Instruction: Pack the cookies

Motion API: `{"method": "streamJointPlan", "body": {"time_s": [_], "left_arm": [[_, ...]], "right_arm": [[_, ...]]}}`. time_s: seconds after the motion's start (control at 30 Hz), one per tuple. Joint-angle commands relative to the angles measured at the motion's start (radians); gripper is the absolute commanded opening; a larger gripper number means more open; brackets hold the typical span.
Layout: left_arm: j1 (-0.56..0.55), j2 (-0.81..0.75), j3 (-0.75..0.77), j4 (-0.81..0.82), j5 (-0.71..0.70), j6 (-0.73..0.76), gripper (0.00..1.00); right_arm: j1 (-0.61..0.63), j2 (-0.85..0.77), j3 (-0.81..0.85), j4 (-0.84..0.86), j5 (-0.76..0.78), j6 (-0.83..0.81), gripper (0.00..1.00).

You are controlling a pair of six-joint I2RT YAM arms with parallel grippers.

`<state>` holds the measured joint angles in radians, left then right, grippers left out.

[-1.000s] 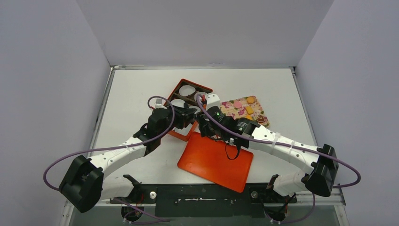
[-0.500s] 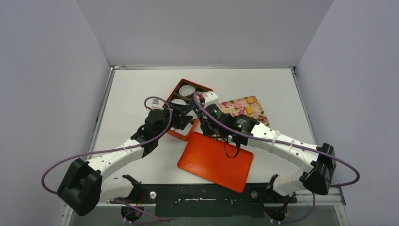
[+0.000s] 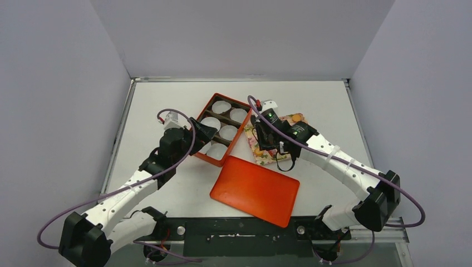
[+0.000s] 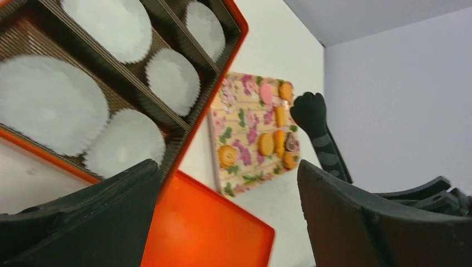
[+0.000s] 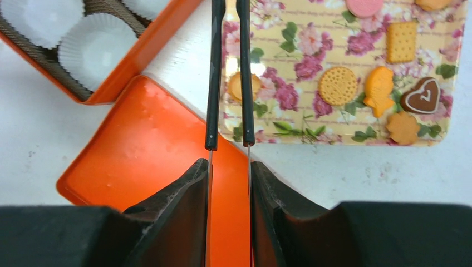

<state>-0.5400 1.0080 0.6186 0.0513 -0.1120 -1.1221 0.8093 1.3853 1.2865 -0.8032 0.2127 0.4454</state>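
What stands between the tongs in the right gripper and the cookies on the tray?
Nothing visible does. The right gripper holds the tongs over the edge of the tray, in line with one round cookie; their tips show in the left wrist view. The other cookies lie uncovered.

No text, label, brand or number can be read.
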Motion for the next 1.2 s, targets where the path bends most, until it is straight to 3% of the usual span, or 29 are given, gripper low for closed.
{"method": "streamJointPlan", "body": {"time_s": [0.0,0.23,0.43,1.17], "left_arm": [[0.017,-0.077,0.125,-0.205,-0.143,0.389,0.91],[0.028,-0.152,0.151,-0.296,-0.32,0.736,0.97],[0.029,-0.203,0.041,-0.182,-0.432,0.93,0.97],[0.028,-0.191,0.021,-0.145,-0.46,0.935,0.97]], "right_arm": [[-0.065,-0.006,0.01,-0.048,-0.037,-0.033,0.26],[-0.172,-0.006,-0.037,-0.079,-0.084,-0.051,0.27],[-0.249,0.003,-0.081,-0.1,-0.126,-0.049,0.28],[-0.335,0.045,-0.157,-0.148,-0.123,-0.026,0.41]]}}
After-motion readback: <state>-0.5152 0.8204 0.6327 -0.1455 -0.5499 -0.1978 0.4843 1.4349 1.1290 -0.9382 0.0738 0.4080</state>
